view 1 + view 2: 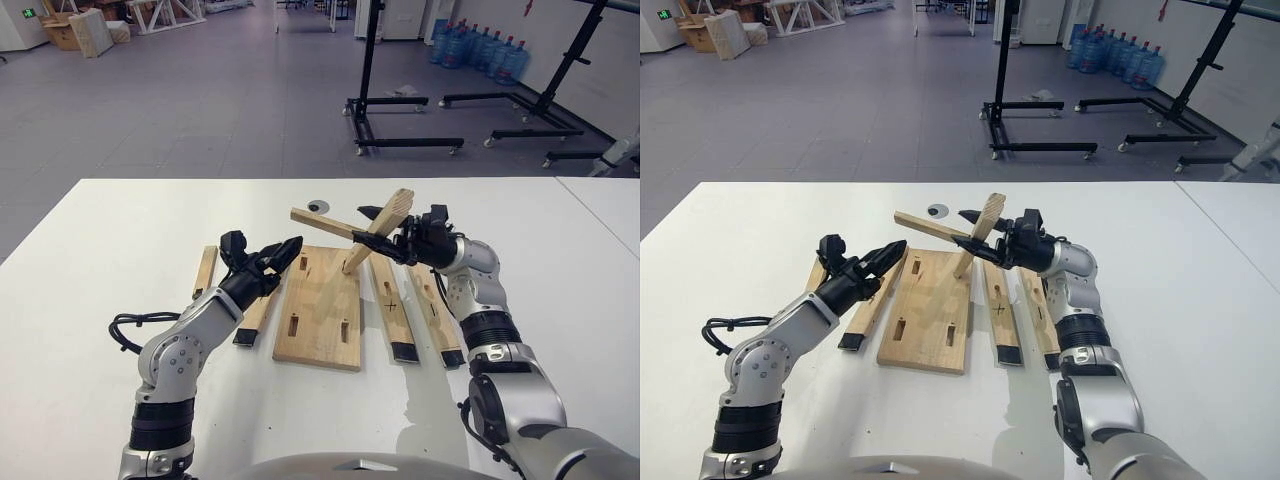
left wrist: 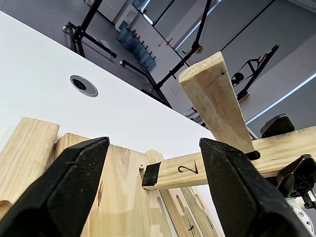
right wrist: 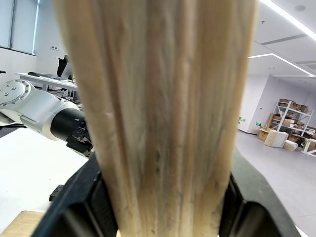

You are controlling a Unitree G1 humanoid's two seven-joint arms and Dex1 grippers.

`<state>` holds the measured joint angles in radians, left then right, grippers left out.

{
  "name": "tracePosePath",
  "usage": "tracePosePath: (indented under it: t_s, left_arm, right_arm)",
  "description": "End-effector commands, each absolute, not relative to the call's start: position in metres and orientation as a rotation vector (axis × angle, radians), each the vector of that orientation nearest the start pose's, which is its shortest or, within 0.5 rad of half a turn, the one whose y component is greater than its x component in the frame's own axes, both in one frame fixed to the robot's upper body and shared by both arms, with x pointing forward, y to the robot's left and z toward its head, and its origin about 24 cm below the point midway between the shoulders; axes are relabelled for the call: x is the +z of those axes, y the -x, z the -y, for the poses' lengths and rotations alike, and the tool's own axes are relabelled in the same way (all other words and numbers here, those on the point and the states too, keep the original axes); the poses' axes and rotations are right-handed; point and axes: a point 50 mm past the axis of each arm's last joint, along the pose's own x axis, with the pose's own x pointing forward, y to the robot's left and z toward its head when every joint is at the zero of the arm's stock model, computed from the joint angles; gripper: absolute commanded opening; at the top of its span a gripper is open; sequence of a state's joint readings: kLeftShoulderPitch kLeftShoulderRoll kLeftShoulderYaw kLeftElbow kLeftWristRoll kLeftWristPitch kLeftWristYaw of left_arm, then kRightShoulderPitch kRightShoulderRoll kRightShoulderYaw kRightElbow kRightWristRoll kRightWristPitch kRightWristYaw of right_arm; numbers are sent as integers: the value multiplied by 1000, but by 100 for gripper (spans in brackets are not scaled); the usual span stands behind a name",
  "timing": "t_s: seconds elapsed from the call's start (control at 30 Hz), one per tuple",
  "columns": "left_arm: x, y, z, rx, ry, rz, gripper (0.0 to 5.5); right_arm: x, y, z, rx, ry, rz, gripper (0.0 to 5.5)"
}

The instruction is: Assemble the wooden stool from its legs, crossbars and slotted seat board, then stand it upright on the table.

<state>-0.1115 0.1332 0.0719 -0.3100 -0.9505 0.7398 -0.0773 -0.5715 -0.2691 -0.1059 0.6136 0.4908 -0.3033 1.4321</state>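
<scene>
Nearest of the loose parts, the slotted seat board [image 1: 316, 322] lies flat at mid-table [image 1: 120, 230], slots up. Directions take the board as dial centre. A spare leg and a spare crossbar lie at 9 o'clock and two more [image 1: 388, 305] legs at 3 o'clock, roughly parallel with it.

Left gripper [image 1: 283, 254], at 10 o'clock, has its fingers [image 2: 69, 182] spread with nothing between them, just beside the board's far corner. Right gripper [image 1: 378, 232], at 1 o'clock, has its fingers clenched on a leg [image 1: 400, 203]. That leg slants, with its black-tipped foot down at the board's 1 o'clock slot. A crossbar [image 1: 320, 222] crosses the leg at the grip and points toward 11 o'clock. Whether the two are mated cannot be told.

Step in hand, as judged: seating the leg in its slot. Hazards:
- The leg meets the slot at a slant, so a downward push may jam it or skid the foot out.
- The board looks unbraced, so it may slide or tip.
- The projecting crossbar may swing into the left fingers.
</scene>
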Motion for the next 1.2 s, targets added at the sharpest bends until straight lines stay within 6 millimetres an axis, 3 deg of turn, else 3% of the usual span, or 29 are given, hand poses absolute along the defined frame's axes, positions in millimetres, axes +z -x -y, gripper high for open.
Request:
tracePosePath:
  t_s: [0.03, 0.27, 0.6, 0.8, 0.93, 1.2]
  left_arm:
    - [96, -252, -123, -534, 684, -279, 334]
    - [96, -252, -122, -535, 686, -278, 334]
    - [95, -251, -121, -539, 684, -282, 334]
    - [95, -252, -119, -543, 683, -280, 334]
    - [96, -254, -119, -544, 683, -273, 334]
    - [95, -252, -119, -541, 682, -276, 334]
  right_arm:
    - [117, -316, 165, 1282, -9, 407, 207]
    - [126, -321, 165, 1261, -36, 436, 207]
    - [118, -317, 162, 1300, -47, 391, 207]
    - [114, -317, 169, 1377, -106, 201, 207]
    - [106, -323, 177, 1331, -122, 60, 207]
    - [78, -317, 172, 1280, -113, -13, 207]
